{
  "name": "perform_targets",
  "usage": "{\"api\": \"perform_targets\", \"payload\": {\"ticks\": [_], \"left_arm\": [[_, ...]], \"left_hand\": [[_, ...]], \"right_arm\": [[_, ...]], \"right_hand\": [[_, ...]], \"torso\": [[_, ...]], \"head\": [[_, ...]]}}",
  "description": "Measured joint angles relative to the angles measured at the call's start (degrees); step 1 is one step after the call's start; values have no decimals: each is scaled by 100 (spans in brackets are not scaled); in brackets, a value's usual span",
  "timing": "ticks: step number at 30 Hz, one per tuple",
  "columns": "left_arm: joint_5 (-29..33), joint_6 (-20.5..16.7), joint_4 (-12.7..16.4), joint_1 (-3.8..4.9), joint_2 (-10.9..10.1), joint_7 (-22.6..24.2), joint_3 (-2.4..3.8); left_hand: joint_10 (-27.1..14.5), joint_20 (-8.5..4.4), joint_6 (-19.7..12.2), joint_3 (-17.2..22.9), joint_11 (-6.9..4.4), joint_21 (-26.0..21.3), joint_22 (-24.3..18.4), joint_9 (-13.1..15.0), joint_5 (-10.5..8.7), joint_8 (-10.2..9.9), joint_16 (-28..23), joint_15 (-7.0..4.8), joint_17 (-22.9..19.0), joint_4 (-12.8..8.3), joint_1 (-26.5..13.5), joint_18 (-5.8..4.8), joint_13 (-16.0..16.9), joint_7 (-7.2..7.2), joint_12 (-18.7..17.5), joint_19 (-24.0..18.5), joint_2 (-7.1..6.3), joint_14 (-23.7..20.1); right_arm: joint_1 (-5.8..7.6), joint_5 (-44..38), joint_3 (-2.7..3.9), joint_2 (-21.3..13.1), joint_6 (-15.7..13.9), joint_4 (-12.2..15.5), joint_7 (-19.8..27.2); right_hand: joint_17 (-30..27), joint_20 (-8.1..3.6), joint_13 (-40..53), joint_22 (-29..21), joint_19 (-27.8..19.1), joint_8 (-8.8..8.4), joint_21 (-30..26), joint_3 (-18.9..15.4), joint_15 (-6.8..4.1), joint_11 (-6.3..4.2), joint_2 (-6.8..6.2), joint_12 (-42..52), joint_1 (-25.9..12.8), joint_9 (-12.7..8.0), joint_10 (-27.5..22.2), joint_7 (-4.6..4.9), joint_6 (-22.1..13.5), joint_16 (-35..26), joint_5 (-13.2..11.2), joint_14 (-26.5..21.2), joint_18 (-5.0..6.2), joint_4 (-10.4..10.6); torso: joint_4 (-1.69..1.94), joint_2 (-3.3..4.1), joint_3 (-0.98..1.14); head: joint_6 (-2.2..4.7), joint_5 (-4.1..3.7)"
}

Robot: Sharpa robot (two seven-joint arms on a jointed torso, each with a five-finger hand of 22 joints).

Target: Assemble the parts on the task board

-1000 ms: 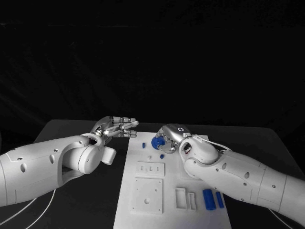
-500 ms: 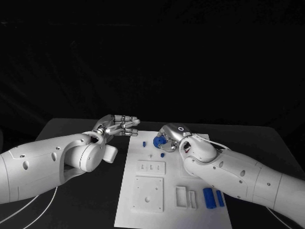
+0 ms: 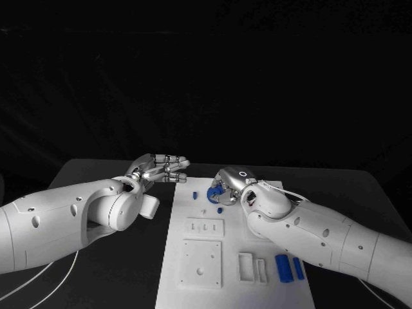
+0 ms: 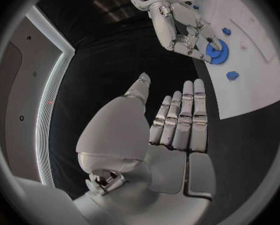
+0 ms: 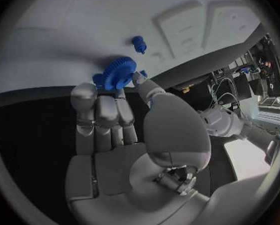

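The white task board (image 3: pixel 232 293) lies lengthwise on the black table. At its far end my right hand (image 3: pixel 231 183) pinches a blue gear (image 3: pixel 214 194) between thumb and fingertips, low over the board; the same gear (image 5: pixel 117 78) sits at the fingertips of that hand (image 5: pixel 114 120) in the right wrist view. My left hand (image 3: pixel 159 168) hovers off the board's far left corner, fingers straight and together, thumb apart, holding nothing. In the left wrist view, beyond the left hand (image 4: pixel 177 122), the right hand (image 4: pixel 180 27) and the gear (image 4: pixel 215 52) appear.
Small blue pegs (image 3: pixel 195 194) (image 3: pixel 219 210) stand on the board near the gear. Two blue cylinders (image 3: pixel 282 267) lie at the board's near right. White raised plates (image 3: pixel 204 227) (image 3: pixel 201 262) and slotted blocks (image 3: pixel 246 266) sit mid-board. A white cable (image 3: pixel 58 267) runs by the left arm.
My left hand has edged slightly toward the board. The right hand stays on the gear, almost unmoved.
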Motion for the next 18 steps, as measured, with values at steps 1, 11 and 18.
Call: {"api": "perform_targets", "payload": {"ticks": [1,11,18], "left_arm": [[0,0,0,0,0,0,0],[0,1,0,0,-7,-2,-1],[0,2,-6,0,3,-3,-1]], "left_hand": [[0,0,0,0,0,0,0,0,0,0,0,0,0,0,0,0,0,0,0,0,0,0],[0,0,0,0,0,0,0,0,0,0,0,0,0,0,0,0,0,0,0,0,0,0],[0,0,0,0,0,0,0,0,0,0,0,0,0,0,0,0,0,0,0,0,0,0]], "right_arm": [[-1,2,-1,-1,0,-2,0],[-9,24,-10,-23,-1,-27,-43],[-25,78,-21,-2,34,-49,-103]], "right_hand": [[0,0,0,0,0,0,0,-28,-8,-11,-2,0,3,-10,-11,-5,-5,-12,-21,-9,0,95],[-9,-20,0,0,-20,0,-49,-127,-9,19,-99,-80,-7,-69,-43,38,-192,-77,-173,-10,3,335],[-20,-20,0,0,-20,22,-100,-515,-9,62,-189,-165,-96,-203,-124,124,-503,-114,-198,-10,3,669]], "torso": [[0,-1,1],[-8,-3,-3],[-5,-3,0]], "head": [[-2,-3],[-16,7],[-4,-8]]}}
